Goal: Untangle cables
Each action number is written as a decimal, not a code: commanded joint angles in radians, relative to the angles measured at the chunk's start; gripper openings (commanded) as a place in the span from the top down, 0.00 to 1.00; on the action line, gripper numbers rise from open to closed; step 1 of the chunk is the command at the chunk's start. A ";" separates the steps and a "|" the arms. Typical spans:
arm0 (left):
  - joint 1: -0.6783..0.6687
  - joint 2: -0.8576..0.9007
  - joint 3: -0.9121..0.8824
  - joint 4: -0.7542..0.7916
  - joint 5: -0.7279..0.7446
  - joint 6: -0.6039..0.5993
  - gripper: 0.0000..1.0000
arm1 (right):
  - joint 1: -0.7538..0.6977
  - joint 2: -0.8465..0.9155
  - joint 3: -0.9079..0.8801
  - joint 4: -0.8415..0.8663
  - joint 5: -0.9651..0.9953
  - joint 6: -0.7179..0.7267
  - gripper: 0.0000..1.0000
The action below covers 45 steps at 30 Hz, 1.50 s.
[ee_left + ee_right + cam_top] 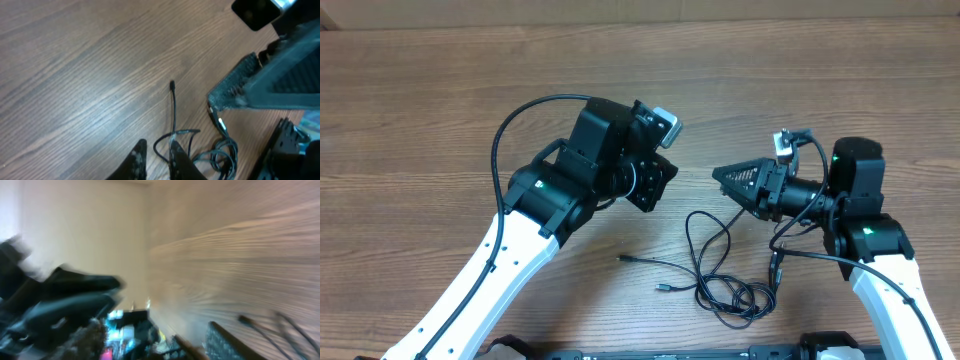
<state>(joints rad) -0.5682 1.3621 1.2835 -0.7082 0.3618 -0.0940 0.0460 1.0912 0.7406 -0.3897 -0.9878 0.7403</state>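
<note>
The cables [722, 268] lie in a loose tangle of thin black loops on the wooden table, between the two arms and towards the front. Two plug ends [624, 258] trail out to the left. My left gripper [653, 186] hangs above and to the left of the tangle. In the left wrist view its tips [157, 149] stand slightly apart, open, with a cable loop [165, 145] on the table below them and nothing gripped. My right gripper [724, 178] points left above the tangle's upper right, open and empty. The right wrist view is blurred.
The left wrist view shows one straight cable end [172, 86] pointing away and a light-tipped plug [220, 125] beside the right gripper's textured finger [240, 85]. The thicker black robot wires [510, 130] arc over the arms. Bare wood lies behind and to the left.
</note>
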 commanded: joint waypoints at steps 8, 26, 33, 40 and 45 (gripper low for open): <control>0.053 0.005 0.010 0.001 -0.003 0.007 0.37 | 0.000 -0.071 0.126 -0.437 0.441 -0.319 0.22; 0.078 0.005 0.010 0.059 -0.061 -0.098 0.00 | 0.103 -0.109 0.195 -0.925 0.441 -0.749 0.14; 0.112 0.005 0.010 0.055 -0.055 -0.105 0.00 | 0.273 -0.108 0.145 -0.883 0.517 -0.589 0.12; 0.112 0.005 0.010 0.055 -0.055 -0.105 0.00 | 0.465 -0.071 0.108 -0.854 0.656 -0.361 0.06; 0.111 0.005 0.010 0.055 -0.055 -0.105 0.00 | 0.589 0.006 0.096 -0.841 0.747 -0.227 0.00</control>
<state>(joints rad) -0.4622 1.3621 1.2835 -0.6552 0.3134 -0.1852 0.5812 1.0595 0.8551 -1.2388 -0.3302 0.3855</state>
